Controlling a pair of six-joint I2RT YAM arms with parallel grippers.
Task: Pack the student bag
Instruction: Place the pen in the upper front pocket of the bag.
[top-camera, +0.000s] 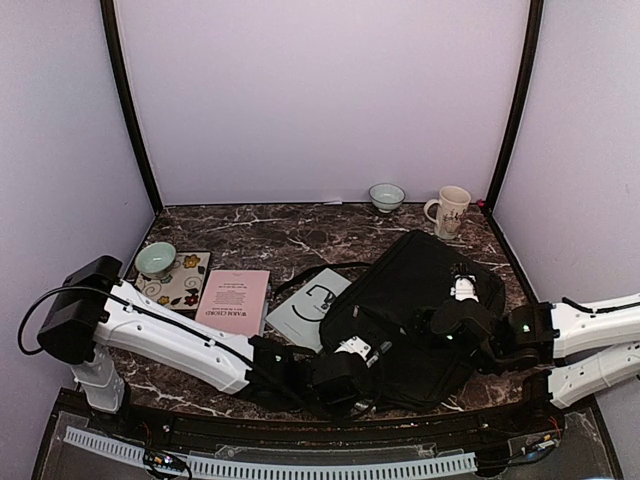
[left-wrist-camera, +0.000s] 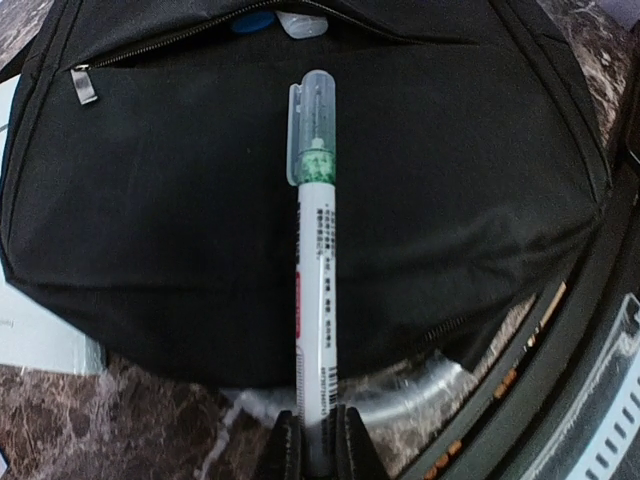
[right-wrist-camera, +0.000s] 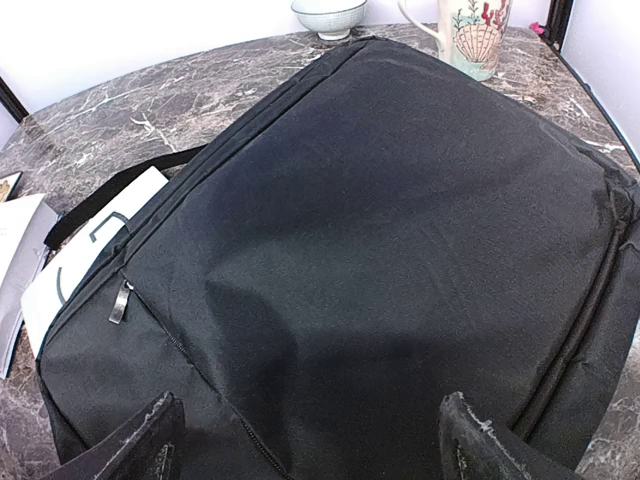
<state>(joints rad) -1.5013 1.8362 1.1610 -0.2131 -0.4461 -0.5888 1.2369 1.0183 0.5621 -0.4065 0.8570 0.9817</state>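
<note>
The top camera sits high behind the near edge of the table, looking down over all of it, the bag right of centre. The left wrist camera is low at the bag's near left corner, looking along a pen across its front, very close. The right wrist camera looks from the bag's near side toward the mug beyond. All three share the bag.

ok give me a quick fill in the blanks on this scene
The left tool is shut on a ____ with a clear cap.
The right tool hangs ____ over the student bag.
The mug stands at the far ____ corner of the table.
The book beside the patterned tile is ____.
Missing: pen, open, right, pink.
</note>
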